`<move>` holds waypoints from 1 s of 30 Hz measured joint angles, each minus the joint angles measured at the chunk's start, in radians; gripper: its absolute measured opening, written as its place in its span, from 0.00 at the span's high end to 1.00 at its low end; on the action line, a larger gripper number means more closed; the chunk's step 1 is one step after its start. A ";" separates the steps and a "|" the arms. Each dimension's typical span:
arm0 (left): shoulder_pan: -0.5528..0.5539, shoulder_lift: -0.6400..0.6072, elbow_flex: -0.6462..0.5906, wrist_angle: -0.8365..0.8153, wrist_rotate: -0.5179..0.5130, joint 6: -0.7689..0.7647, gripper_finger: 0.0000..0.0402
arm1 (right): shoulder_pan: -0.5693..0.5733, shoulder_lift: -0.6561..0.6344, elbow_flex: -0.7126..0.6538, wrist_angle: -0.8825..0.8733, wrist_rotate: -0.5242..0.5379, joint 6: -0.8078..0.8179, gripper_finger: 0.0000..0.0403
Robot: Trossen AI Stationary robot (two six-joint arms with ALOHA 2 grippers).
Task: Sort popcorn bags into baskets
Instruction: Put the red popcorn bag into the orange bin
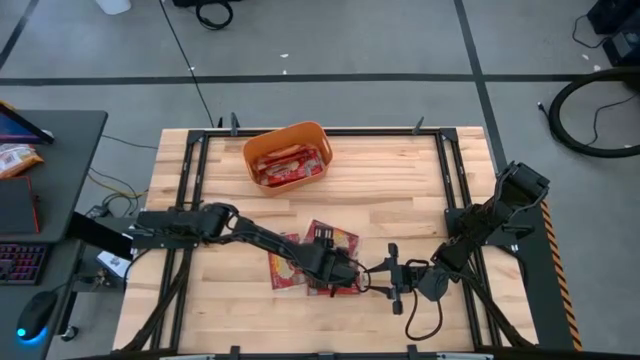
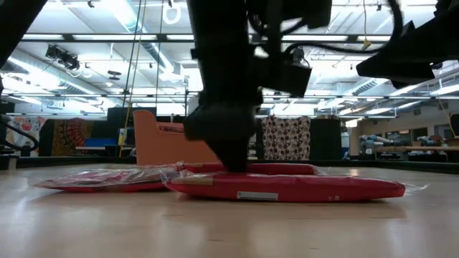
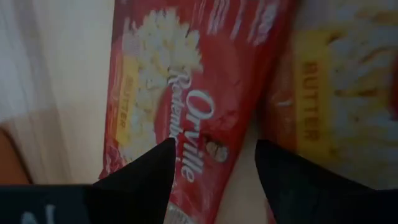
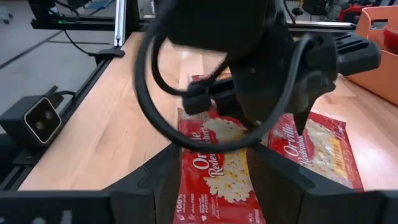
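Observation:
Three red popcorn packets (image 1: 285,270) (image 1: 333,238) (image 1: 345,287) lie flat on the wooden table near its near edge, overlapping. The orange basket (image 1: 290,131) stands toward the far edge with several red packets (image 1: 290,168) inside. My left gripper (image 1: 337,268) points down over the pile, open. In the left wrist view the left gripper (image 3: 214,155) straddles the long edge of one packet (image 3: 186,87), beside another (image 3: 348,93). My right gripper (image 1: 370,280) is open just right of the pile, and its wrist view faces the packets (image 4: 217,165). My left gripper comes from above, pointing down; one finger (image 3: 149,171) is over the packet's printed face (image 3: 193,124), the other over the gap beside it. In the low view its tip (image 2: 233,166) reaches the top of the pile (image 2: 287,188); whether it touches, I cannot tell.
A side desk at the left holds a keyboard, a mouse and an orange-and-white snack bag (image 1: 15,158). Black frame rails (image 1: 195,150) run along the table's edges, with a small camera (image 4: 37,121) on one. Bare wood lies right of the basket (image 1: 400,180).

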 joint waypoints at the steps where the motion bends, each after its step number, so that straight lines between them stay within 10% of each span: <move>1: 0.000 0.006 0.000 -0.014 -0.014 -0.005 0.45 | 0.000 0.000 0.000 0.003 0.000 0.000 0.54; 15: 0.029 0.008 0.014 -0.107 0.042 -0.112 0.95 | 0.000 0.000 0.000 -0.004 -0.001 -0.002 0.54; 30: 0.244 -0.203 0.309 -0.576 -0.008 -0.234 0.95 | 0.000 0.000 0.000 -0.002 -0.001 0.000 0.54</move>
